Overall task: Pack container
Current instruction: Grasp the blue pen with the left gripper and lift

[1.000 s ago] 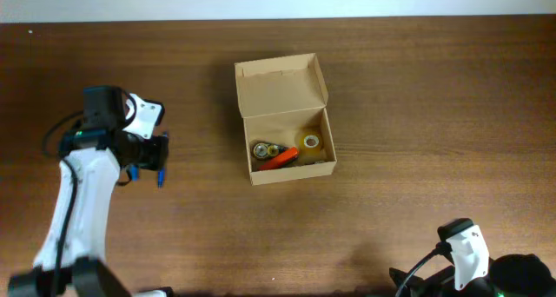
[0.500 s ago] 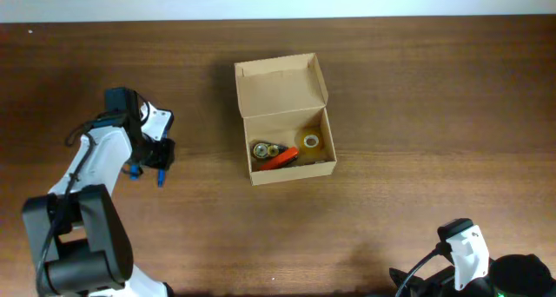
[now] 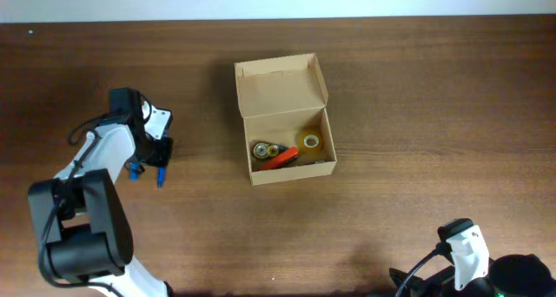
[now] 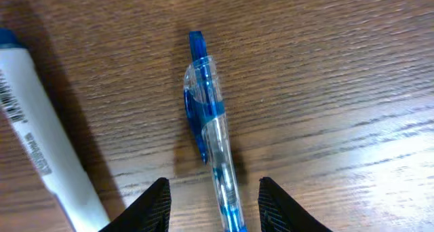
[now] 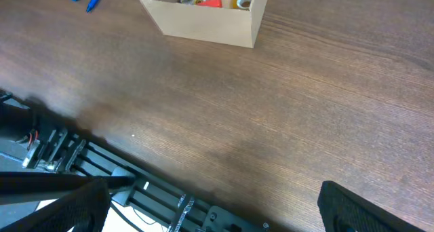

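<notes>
Since a second ago the left arm's been tucked in over the blue pen at the overhead's left, and the left hand narrowed around it: still spread, nothing pinched yet. The container is parked open mid-frame, well apart. Best closed squarely across the barrel so the pen isn't rolled into the white marker. Meanwhile the right hand is spread wide.
</notes>
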